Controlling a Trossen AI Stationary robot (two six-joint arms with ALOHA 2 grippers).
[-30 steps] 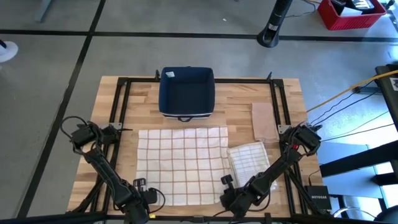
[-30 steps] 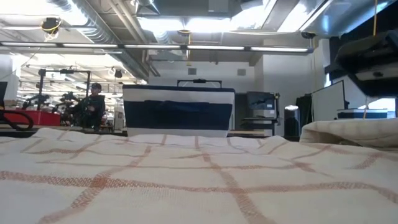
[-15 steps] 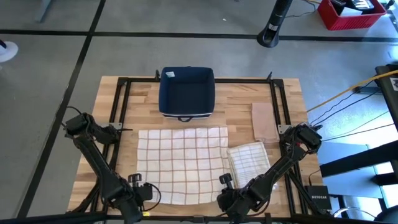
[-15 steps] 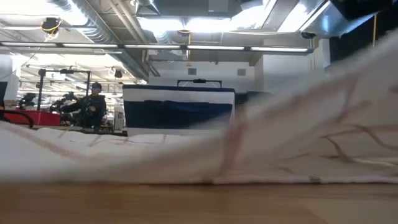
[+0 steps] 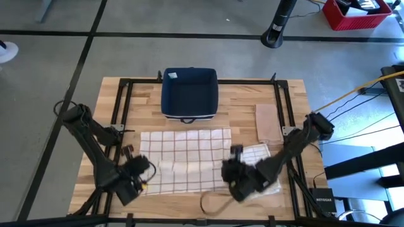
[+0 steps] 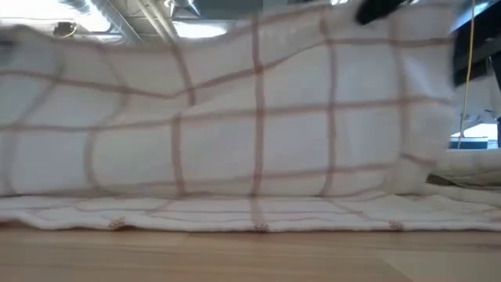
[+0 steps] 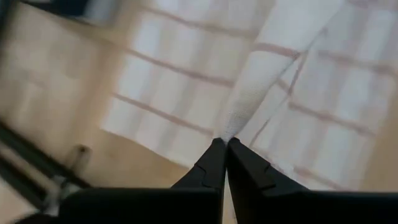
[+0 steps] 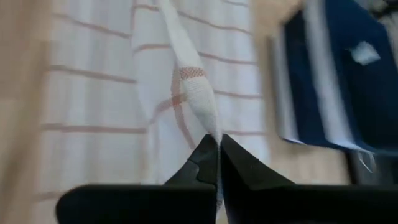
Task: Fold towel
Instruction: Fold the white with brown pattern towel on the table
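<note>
A white towel [image 5: 186, 148] with a red-brown grid lies at the table's middle. Its far part is flat on the wood and its near edge is raised. In the low view the raised part [image 6: 250, 102] hangs like a curtain above the part resting on the table [image 6: 250, 215]. My left gripper [image 5: 144, 168] is shut on the near left corner. My right gripper [image 5: 231, 166] is shut on the near right corner. Both are off the table, fingers slanting down toward the far side. My left gripper pinches the towel's near left corner [image 7: 231, 127] between its two shut fingers, coming from the near side and slanting down. The corner is lifted clear, and the cloth runs down from it to the table. My right gripper pinches the near right corner [image 8: 208, 121] between its fingertips, also slanting down from the near side. The cloth narrows to a bunched tip at the fingers and falls away to the part lying flat.
A dark blue bin [image 5: 189, 93] stands behind the towel at the far middle. A second, folded checked towel [image 5: 255, 154] lies to the right, partly under my right arm. A brown flat piece [image 5: 268, 123] lies behind it. A thin dark loop [image 5: 214, 203] of cable hangs from my right gripper.
Both grippers have risen and moved toward the table's far edge, tipping to a flatter slant. They carry the towel's near corners. The near edge has come off the table and stands raised over the rest. The far part has stayed flat where it was.
</note>
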